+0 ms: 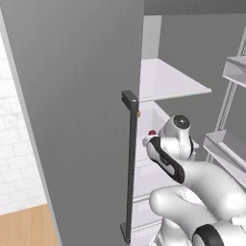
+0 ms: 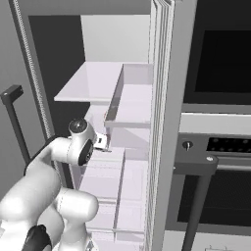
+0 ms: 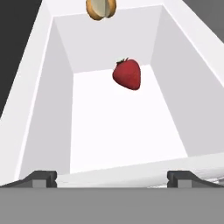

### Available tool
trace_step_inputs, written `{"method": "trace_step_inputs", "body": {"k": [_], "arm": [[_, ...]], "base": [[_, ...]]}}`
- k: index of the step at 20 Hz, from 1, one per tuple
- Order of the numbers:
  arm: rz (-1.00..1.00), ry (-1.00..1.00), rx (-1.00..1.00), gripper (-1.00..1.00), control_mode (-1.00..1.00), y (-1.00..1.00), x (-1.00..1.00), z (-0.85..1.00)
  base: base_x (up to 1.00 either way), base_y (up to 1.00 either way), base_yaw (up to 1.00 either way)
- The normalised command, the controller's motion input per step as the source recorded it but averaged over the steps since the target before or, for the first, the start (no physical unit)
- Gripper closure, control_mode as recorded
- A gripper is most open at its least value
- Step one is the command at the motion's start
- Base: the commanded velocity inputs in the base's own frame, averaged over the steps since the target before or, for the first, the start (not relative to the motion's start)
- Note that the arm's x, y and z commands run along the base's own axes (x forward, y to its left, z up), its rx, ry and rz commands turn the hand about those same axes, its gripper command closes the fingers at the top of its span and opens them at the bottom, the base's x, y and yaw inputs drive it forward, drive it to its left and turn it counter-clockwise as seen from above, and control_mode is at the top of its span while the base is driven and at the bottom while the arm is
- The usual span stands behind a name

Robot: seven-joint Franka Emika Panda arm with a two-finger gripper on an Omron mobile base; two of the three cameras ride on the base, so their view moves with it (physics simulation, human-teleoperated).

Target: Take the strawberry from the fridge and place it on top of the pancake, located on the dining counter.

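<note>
The fridge (image 1: 72, 120) stands with its doors open, and my arm reaches into its white interior (image 2: 98, 83). The strawberry (image 3: 127, 74), small and red, lies on the floor of a white drawer (image 3: 175, 78), near its back wall. It is a red speck (image 1: 152, 132) just beyond my hand in the left base view. My gripper (image 3: 112, 177) hovers over the drawer's front edge, open and holding nothing, a good way short of the berry. The hand (image 2: 101, 142) sits below the middle shelf. The pancake and the dining counter are out of view.
A small yellow-brown food item (image 3: 101, 8) rests on the drawer's back rim. A white shelf (image 1: 168, 81) hangs above my hand. Door bins (image 1: 230, 72) stick out on the right. A dark oven (image 2: 220, 59) with a bar handle (image 2: 196, 169) flanks the fridge.
</note>
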Motion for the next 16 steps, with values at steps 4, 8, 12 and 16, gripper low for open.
{"method": "trace_step_inputs", "body": {"k": [4,8,12,16], "arm": [[0.05,0.0,0.0,-1.0,-1.0,0.0,0.33,-0.03],[0.01,0.04,0.0,-1.0,-1.0,0.0,0.24,0.0],[0.0,0.04,0.0,-1.0,-1.0,0.0,0.27,-0.11],[0.0,0.04,0.0,-1.0,-1.0,0.0,0.2,-0.07]], "base": [[0.0,0.0,0.0],[0.0,0.0,0.0],[0.0,0.0,0.0],[0.0,0.0,0.0]]}}
